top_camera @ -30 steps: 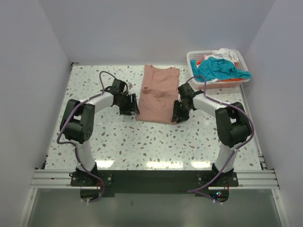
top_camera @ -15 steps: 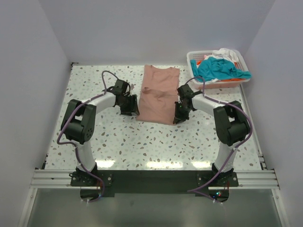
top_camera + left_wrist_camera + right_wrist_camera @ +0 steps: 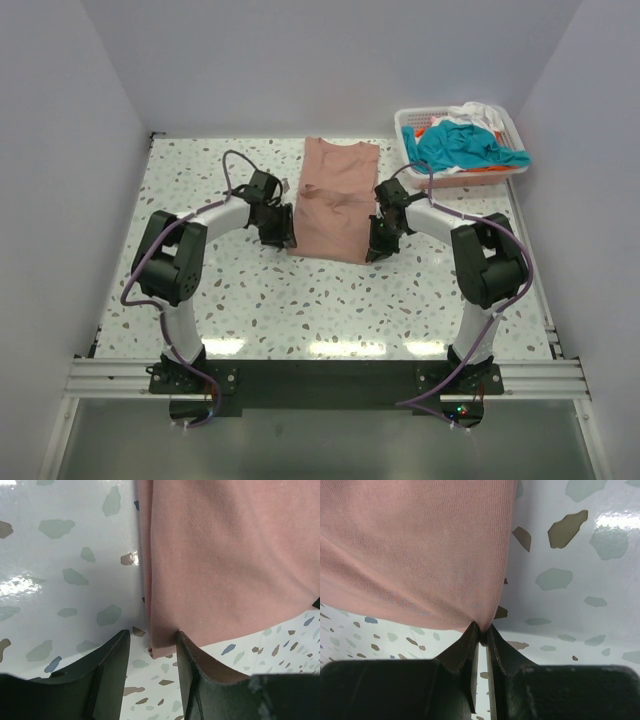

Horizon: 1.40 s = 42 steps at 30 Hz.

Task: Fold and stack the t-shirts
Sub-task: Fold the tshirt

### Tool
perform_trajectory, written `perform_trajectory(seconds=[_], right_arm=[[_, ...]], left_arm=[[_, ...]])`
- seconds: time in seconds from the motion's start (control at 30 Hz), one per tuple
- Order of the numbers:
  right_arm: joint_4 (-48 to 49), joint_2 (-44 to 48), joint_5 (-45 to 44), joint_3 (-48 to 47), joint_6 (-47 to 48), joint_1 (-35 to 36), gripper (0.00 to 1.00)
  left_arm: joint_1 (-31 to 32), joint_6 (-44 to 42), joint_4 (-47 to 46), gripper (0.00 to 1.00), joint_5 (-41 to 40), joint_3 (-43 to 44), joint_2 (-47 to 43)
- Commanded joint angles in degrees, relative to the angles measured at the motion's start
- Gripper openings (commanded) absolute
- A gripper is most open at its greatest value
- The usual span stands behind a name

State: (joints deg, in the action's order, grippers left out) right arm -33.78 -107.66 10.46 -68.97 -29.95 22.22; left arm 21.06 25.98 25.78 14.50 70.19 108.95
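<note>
Step in hand, as judged: the hem grasp for a lengthwise fold of the salmon-pink t-shirt (image 3: 333, 200). The shirt was laid flat on the tabletop (image 3: 300, 300) as a narrow strip.

Right hand (image 3: 481, 630): the fingers were pinched closed on the shirt's near corner, and the cloth fanned out ahead of the tips.

Left hand (image 3: 152, 641): the fingers were parted narrowly, and the opposite near corner lay between them, ungripped. The rest of the shirt was spread ahead of that hand and to its right.

The remaining t-shirts (image 3: 468, 145) were heaped in the basket (image 3: 408, 122), well beyond the right hand.

Next move, as judged: the left fingers need to be closed on every layer of the corner. Both corners then need to be lifted together and carried level toward the collar, so that the fold is not skewed.
</note>
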Motion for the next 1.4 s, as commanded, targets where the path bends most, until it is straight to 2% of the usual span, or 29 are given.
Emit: perform_trajectory(seconds=[0.0,0.67,0.77,0.8,1.0,1.37], right_arm=[[-1.2,-0.5,0.0,0.9,0.9,0.1,0.13],[-2.0,-0.5,-0.1,-0.1,2.2,0.2,0.10],[-2.0,0.0,-0.2,-0.1,2.5,0.2,0.02],[-2.0,0.1,-0.1,-0.2,2.8,0.2,0.00],[-5.2,2.6,-0.5,-3.0,3.9,0.2,0.00],[-14.6,11.1,-2.7,-10.8,5.7,0.2,0.00]], left_arm=[[0.8,0.3,1.0,0.46,-0.3,0.8,-2.2],[2.9,3.1,-0.2,0.29,-0.1,-3.1,-2.0],[2.8,3.4,-2.5,0.16,1.4,-3.7,-2.0],[2.8,3.5,-3.1,0.00,1.8,-3.8,-2.0],[2.8,3.0,-4.5,0.00,0.3,-1.9,-5.1],[2.6,3.5,3.2,0.00,-1.1,1.9,-18.2]])
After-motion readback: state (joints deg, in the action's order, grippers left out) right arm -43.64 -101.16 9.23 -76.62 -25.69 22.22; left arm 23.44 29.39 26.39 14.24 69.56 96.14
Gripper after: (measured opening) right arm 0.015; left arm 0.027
